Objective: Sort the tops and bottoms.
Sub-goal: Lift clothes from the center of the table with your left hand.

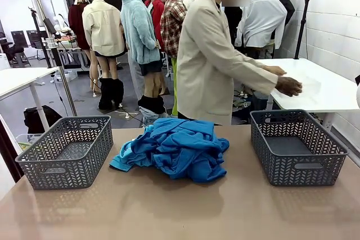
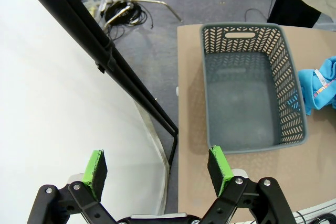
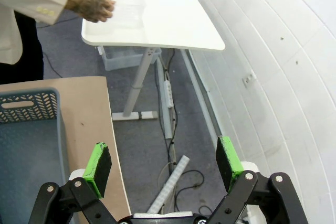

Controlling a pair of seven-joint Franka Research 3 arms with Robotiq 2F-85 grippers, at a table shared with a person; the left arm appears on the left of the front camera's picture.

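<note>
While the left gripper (image 2: 157, 169) and the right gripper (image 3: 164, 165) hang wide open and empty, the tops (image 1: 171, 147) lie unsorted in one blue heap.

A left basket (image 1: 62, 178) stands just beside the heap and a right basket (image 1: 298, 167) a little apart from it, both bare inside. They look set out as one bin per kind, one within each arm's reach. Each gripper sits beyond its basket, on the side away from the heap, leaving the cloth uncovered. Behind the heap a person (image 1: 211, 66) turns aside, a hand (image 1: 288, 85) flat on a white table (image 1: 329, 91).
</note>
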